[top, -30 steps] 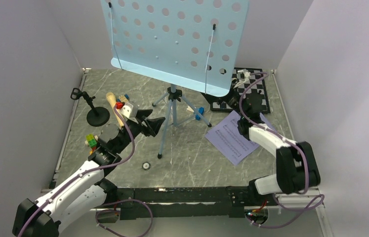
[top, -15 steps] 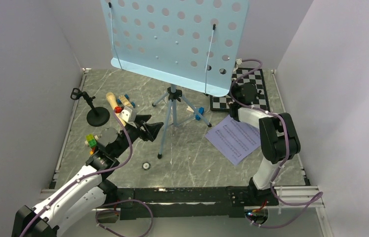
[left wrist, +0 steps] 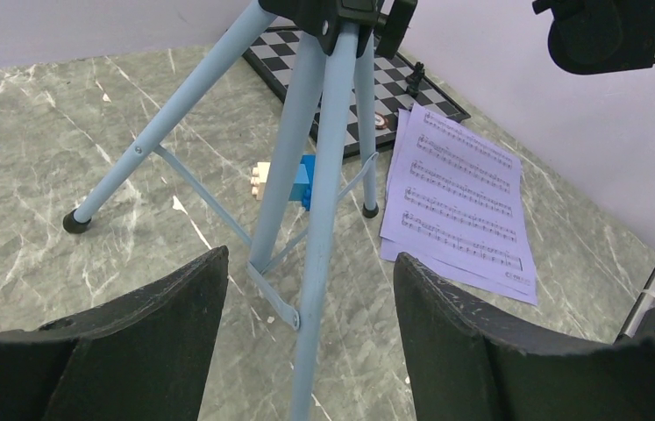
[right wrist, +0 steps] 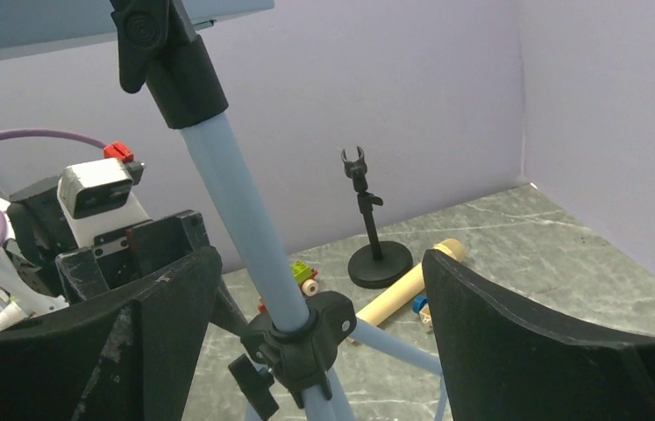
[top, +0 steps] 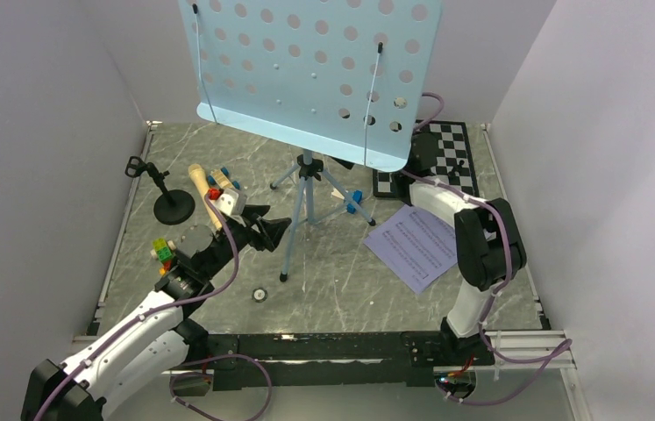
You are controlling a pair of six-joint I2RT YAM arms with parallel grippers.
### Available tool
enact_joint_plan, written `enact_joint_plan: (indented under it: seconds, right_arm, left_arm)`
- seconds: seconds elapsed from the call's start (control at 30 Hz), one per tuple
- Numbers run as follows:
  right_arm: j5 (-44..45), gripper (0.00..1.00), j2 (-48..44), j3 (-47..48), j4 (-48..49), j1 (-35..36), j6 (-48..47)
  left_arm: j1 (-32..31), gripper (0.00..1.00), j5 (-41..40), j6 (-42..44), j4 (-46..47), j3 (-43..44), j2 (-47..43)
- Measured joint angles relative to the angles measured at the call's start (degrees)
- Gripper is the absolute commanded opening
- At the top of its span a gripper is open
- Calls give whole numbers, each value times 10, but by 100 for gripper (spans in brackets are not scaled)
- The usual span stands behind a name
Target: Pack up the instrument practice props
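Overhead, one light-blue music stand [top: 306, 70] rises mid-surface [top: 332, 281] on its tripod [top: 306, 189]. At the tripod's 9 o'clock sit one black mic stand [top: 174, 209] and, just beside it, one tan microphone [top: 199, 186]. At 4 o'clock lies one lavender sheet-music stack [top: 411, 246], page count unclear. The left end effector [left wrist: 308, 256] gapes wide and holds nothing, with the tripod legs framed between its fingers. The right end effector [right wrist: 319, 256] is likewise spread wide and empty, the stand's pole [right wrist: 245, 237] framed between its fingers.
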Motion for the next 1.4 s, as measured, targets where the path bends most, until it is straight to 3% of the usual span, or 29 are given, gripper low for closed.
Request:
enact_joint_plan:
  seconds: [0.33, 0.87, 1.3, 1.4]
  right_arm:
    - [-3, 84, 25, 63, -59, 37, -36]
    - [-12, 71, 57, 113, -39, 57, 3]
    - [-28, 2, 63, 124, 25, 63, 30]
    - [-27, 0, 63, 120, 32, 63, 31]
  left_arm:
    - [0, 73, 2, 0, -10, 0, -3]
    - [0, 73, 2, 0, -24, 0, -8]
    - [0, 74, 0, 1, -29, 0, -16]
    - [0, 76, -3, 1, -32, 1, -16]
